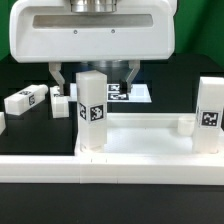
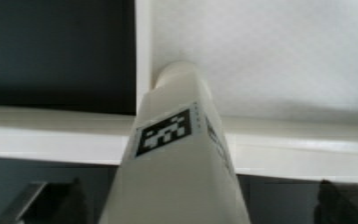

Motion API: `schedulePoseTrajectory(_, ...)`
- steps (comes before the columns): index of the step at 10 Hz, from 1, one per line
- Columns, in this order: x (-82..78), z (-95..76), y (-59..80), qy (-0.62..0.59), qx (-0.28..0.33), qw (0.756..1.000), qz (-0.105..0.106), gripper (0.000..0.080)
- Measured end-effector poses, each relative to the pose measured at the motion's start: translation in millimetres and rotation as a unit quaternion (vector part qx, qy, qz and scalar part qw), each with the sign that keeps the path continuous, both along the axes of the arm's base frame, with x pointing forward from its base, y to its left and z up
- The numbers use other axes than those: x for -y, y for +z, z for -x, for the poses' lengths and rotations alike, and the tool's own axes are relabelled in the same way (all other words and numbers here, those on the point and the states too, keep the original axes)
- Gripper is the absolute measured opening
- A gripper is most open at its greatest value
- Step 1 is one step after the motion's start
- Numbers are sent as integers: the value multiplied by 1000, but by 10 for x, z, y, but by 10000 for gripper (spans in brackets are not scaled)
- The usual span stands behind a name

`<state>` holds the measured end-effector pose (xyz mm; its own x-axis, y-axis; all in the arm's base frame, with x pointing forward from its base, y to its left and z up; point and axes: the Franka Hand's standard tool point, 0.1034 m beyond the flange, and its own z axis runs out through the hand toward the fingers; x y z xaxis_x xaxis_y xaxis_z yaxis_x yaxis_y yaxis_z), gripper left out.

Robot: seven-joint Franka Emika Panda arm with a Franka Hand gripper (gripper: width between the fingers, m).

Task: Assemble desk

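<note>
The desk's white tray-like top (image 1: pixel 140 142) lies in the foreground with its raised rim up. One white square leg (image 1: pixel 92 110) carrying a black-and-white tag stands upright at its corner on the exterior view's left. A second tagged leg (image 1: pixel 210 115) stands at the corner on the right. My gripper (image 1: pixel 94 74) hangs over the first leg, open, with one finger on each side of the leg's top and a gap showing on both sides. In the wrist view that leg (image 2: pixel 176 130) runs up the middle between the dark fingers (image 2: pixel 51 200), with the desk top (image 2: pixel 265 50) behind it.
Two loose white legs (image 1: pixel 25 100) (image 1: pixel 62 103) lie on the black table at the exterior view's left, behind the desk top. The marker board (image 1: pixel 128 94) lies flat farther back, under the gripper. A white rail (image 1: pixel 40 165) runs along the front.
</note>
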<state>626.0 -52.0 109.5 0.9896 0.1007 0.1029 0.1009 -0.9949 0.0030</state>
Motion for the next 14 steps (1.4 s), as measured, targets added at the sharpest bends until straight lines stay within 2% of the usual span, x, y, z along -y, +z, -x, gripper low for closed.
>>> schedulePoseTrajectory(3,27,-3,2,112,0,993,20,648)
schedulePoseTrajectory(5,31,-3,2,154,0,988,24,648)
schedulePoseTrajectory(6,30,-2,2,170,0,985,26,562)
schedulePoseTrajectory(7,30,-2,1,167,0,986,26,415)
schedulePoseTrajectory(8,30,-2,1,167,0,986,26,415)
schedulePoseTrajectory(9,29,0,-1,167,-1,986,25,289)
schedulePoseTrajectory(12,30,1,-1,157,-1,987,24,289)
schedulePoseTrajectory(14,27,1,-2,88,0,996,16,289)
